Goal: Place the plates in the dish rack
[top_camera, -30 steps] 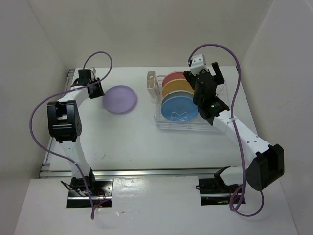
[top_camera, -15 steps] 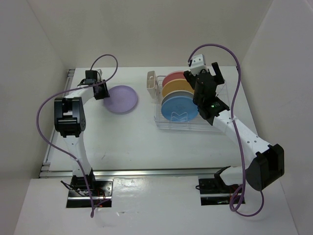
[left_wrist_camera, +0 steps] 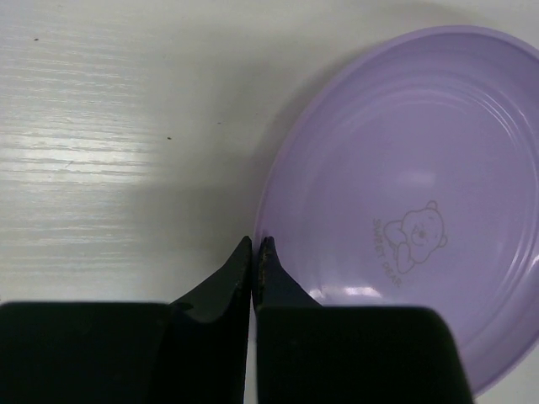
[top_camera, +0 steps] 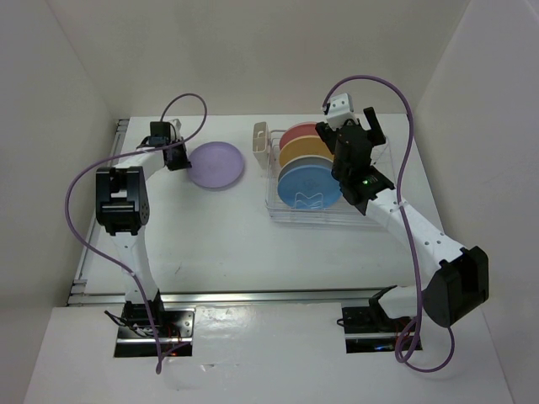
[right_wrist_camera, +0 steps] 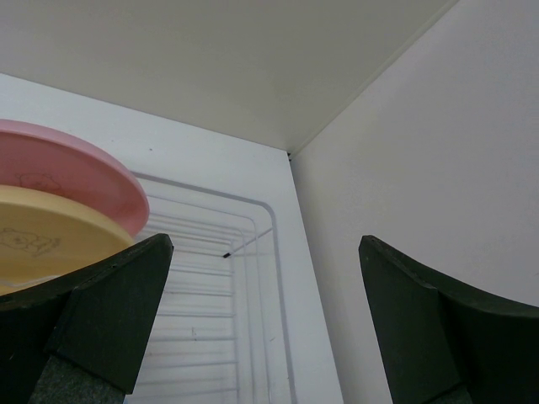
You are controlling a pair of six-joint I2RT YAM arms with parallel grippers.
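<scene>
lavender plate [left_wrist_camera: 404,210] faint bear print | pink plate [top_camera: 296,135] | orange-yellow plate [top_camera: 303,152] | blue plate [top_camera: 303,178]

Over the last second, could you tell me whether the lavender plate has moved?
Yes: the lavender plate has slid right, closer to the dish rack.

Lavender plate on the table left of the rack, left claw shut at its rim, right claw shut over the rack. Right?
Not quite. The right claw is open: the right wrist view shows its fingers wide apart over the dish rack. The rest holds: the lavender plate lies on the table left of the rack, with the left claw shut at its rim.
</scene>
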